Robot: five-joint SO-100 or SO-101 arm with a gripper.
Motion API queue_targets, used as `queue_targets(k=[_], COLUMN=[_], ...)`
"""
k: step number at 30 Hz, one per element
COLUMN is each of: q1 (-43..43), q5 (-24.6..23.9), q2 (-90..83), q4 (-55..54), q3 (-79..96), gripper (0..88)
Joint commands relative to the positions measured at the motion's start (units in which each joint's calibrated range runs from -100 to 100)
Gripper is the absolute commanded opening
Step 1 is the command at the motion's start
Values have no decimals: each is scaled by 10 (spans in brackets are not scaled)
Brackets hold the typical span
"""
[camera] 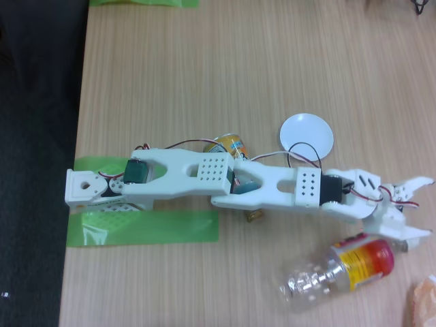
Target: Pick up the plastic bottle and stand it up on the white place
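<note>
Fixed view, from above: a dark floor strip runs down the left edge, beside a light wood table point(225, 61). At the table's left edge, green tape point(146, 228) holds down the arm's white base point(85, 187). From there the white arm point(204, 174) stretches rightward, low over the table, with red and black wires looping along it. Behind the arm's middle, a can point(230, 145) with orange and blue print lies partly hidden by the arm; a small gold bit peeks out just below the arm. Further right, above the forearm, sits the dish point(308, 133), round, white and shallow, apart from the arm and with a black wire crossing in front of its lower rim. Lower right, the bottle point(337, 272) lies on its side, clear ribbed body pointing lower left, red-yellow label band toward the upper right. Its cap end sits right by the lower finger; whether they touch I cannot tell. It lies well apart from the dish. The gripper point(427, 208) reaches the right edge with its fingers spread wide, one up near the edge and one lower, nothing held between them. A pale orange thing point(424, 300) shows in the bottom right corner.
</note>
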Motion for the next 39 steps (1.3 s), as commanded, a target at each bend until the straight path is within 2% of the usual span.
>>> queue_targets(k=[1,7,17,28,33,39], q1=[-9,-38,-42,-30,-30,-36], q5=[-52,-202,-482,-740,-815,-830], q2=[-70,-106,-195,-221,-215,-215], q4=[1,38,37,42,144,262], q3=[-2,-9,-9,-1,0,77], gripper=[371,371,366,365,365,365])
